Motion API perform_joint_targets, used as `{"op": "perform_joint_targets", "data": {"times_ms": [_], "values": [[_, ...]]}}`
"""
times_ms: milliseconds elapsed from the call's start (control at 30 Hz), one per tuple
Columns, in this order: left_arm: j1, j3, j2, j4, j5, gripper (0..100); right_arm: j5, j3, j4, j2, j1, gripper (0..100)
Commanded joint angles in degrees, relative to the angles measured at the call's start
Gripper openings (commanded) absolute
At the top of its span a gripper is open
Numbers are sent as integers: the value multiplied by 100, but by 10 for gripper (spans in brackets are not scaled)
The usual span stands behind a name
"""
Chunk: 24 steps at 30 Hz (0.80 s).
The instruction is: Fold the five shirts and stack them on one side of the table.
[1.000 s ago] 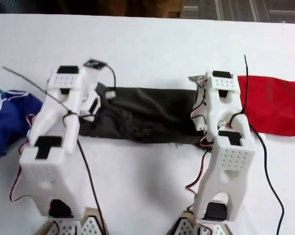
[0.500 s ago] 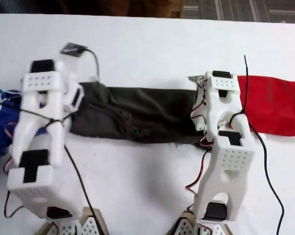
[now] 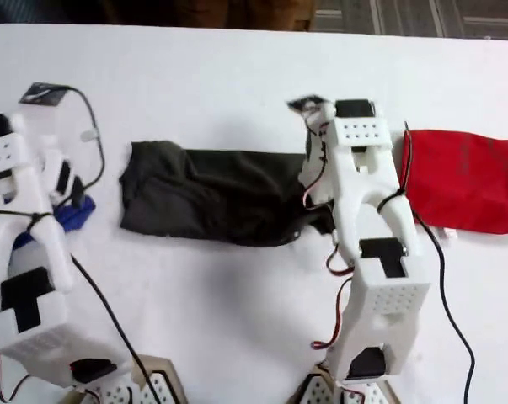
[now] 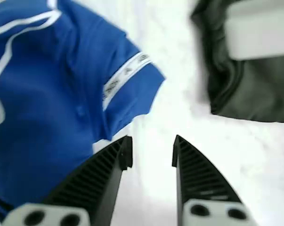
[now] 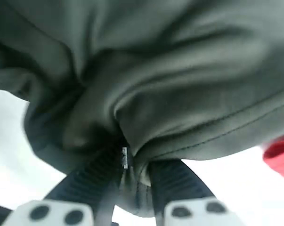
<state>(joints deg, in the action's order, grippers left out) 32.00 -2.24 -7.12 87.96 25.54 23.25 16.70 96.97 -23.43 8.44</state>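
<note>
Right end effector [image 5: 134,165] is clenched on a bunched fold at the right end of the dark grey shirt [image 3: 211,194]. Several layers appear to be pinched at once. Risk: if that end is lifted or dragged, the shirt is likely pulled along as a lump rather than folded over, since its left end is pinned by nothing. The grip is taken close to the hem, so slip-out under tension is also possible.

Left end effector [image 4: 151,150] is released, with nothing held. It is poised above bare tabletop [image 3: 237,76], between the blue shirt [image 4: 52,94] and the left end of the dark grey shirt. Risk: if it is lowered as aimed, only tabletop is caught, or the blue sleeve edge just beside one finger is snagged.

The blue shirt lies crumpled at the left side, partly covered by the left arm [image 3: 22,286] in the high view. It could be dragged or swept off by an arm swing.

The red shirt [image 3: 464,181] lies folded at the right side, just beside the right arm [image 3: 380,278]. It could be knocked out of shape by a sideways move there.
</note>
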Motion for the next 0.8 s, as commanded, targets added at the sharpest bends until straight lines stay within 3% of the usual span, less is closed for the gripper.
{"op": "perform_joint_targets", "data": {"times_ms": [0, 567, 767], "values": [[369, -127, 290, 26, 53, 169, -9, 774, 163, 356, 277, 19], [2066, -127, 290, 229, 932, 168, 809, 4853, 233, -2149, 2941, 18], [2567, -127, 290, 387, 1196, 167, 1169, 5530, 207, -2765, 3653, 18]]}}
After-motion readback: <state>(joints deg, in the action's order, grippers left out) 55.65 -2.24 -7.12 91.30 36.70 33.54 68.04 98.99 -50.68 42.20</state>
